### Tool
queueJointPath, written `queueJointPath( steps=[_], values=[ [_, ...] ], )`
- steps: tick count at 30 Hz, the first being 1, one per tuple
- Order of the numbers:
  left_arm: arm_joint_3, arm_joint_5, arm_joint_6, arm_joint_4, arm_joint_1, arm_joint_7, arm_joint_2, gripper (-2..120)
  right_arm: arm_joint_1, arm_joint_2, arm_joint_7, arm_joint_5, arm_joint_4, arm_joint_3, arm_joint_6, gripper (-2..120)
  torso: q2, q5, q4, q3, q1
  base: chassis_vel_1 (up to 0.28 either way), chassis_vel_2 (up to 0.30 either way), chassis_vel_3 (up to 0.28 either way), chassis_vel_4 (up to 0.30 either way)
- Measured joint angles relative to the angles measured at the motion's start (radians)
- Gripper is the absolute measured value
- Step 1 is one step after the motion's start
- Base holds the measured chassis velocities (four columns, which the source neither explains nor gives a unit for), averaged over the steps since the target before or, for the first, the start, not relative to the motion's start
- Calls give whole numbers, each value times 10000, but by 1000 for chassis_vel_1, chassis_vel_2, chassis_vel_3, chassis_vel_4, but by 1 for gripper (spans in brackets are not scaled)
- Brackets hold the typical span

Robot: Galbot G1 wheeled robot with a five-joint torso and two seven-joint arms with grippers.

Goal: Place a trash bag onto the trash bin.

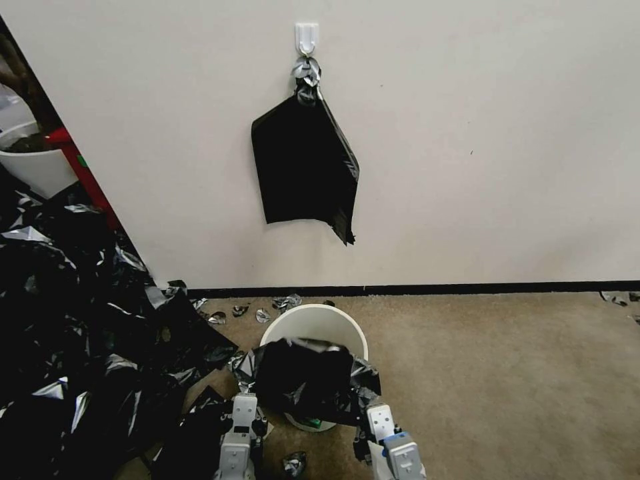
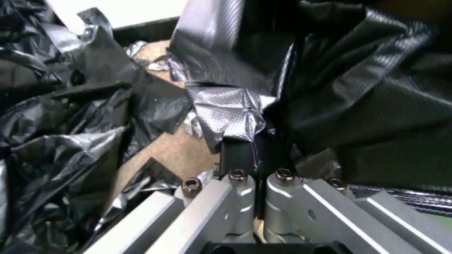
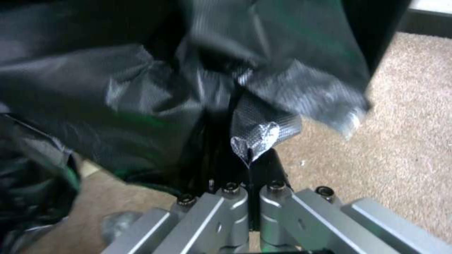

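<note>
Item: trash bag (image 1: 303,380), thin glossy black plastic, held stretched between both arms over the near half of the trash bin (image 1: 319,328), its far edge draped across the mouth, the far part of the cream-white rim showing bare. Left end effector (image 1: 244,399): at the bag's left corner, just beside the bin's near-left side, fingers pinched tight on a silvery fold of the plastic. Right end effector (image 1: 375,408): at the bag's near-right corner, likewise clamped on a crumpled tuft of the film. Step in hand, by my reading: spreading the bag's mouth over the rim; fitting is begun but not done. Next move would likely call for opening both grippers and letting the bag drop over the bin. Surface: tan carpet floor (image 1: 507,387), bin standing near the wall. Room: pale wall (image 1: 467,133) with black baseboard; a flat black bundle of bags (image 1: 303,163) hanging from a white hook (image 1: 307,37); large heap of black plastic scraps (image 1: 73,320) on the left; loose scraps by the baseboard.
</note>
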Motion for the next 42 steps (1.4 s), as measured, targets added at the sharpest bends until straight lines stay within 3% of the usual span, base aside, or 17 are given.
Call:
queueJointPath(
  steps=[10, 16, 18, 24, 27, 31, 33, 37, 40, 42],
  values=[
    [180, -49, 102, 797, -616, 60, -469, 0, 557, 185, -491, -112, -1182, 171, -7, 0, 0, 1, -6, 0, 1, 0, 0, 0, 0],
    [177, -182, 288, 527, -554, 23, -383, 0, 353, 112, -756, -126, -892, 429, -11, 0, 1, -1, -6, 0, 0, 0, 0, 0, 0],
    [172, -262, 476, 205, -395, 19, -206, 2, 121, -51, -807, -129, -512, 550, -2, 8, 0, -2, -6, 0, 0, 0, 0, 0, 0],
    [35, -449, 434, -557, 31, 43, 263, 22, -576, -495, -817, -186, 402, 686, 64, 27, 1, -2, -4, 0, 0, 0, 0, 0, 0],
    [-303, -530, 303, -1209, 451, 374, 700, 37, -1274, -900, -808, -339, 1111, 831, 199, 41, 1, -3, -5, -1, 0, 0, 0, 0, 0],
    [-503, -530, 230, -1632, 816, 512, 996, 47, -1696, -1081, -810, -433, 1515, 958, 296, 52, 1, -3, -5, 0, 1, 0, 0, 0, 0],
    [-644, -496, 182, -2026, 1226, 539, 1187, 59, -2086, -1248, -807, -605, 1908, 1100, 429, 62, 1, -2, -5, -1, 0, 0, 0, 0, 0],
    [-722, -384, 153, -2380, 1618, 537, 1263, 69, -2439, -1351, -811, -778, 2298, 1267, 564, 74, 1, -2, -4, -1, 1, 0, 0, 0, 0],
    [-819, -258, 109, -2820, 1911, 504, 1251, 83, -2749, -1379, -852, -1214, 2710, 1466, 932, 89, 1, -2, -4, -1, 0, 0, 0, 0, 0],
    [-844, -206, 62, -2940, 1970, 495, 1236, 89, -2796, -1360, -880, -1378, 2840, 1539, 1093, 92, 1, -2, -5, -1, 0, 0, 0, 0, 0]
  ],
)
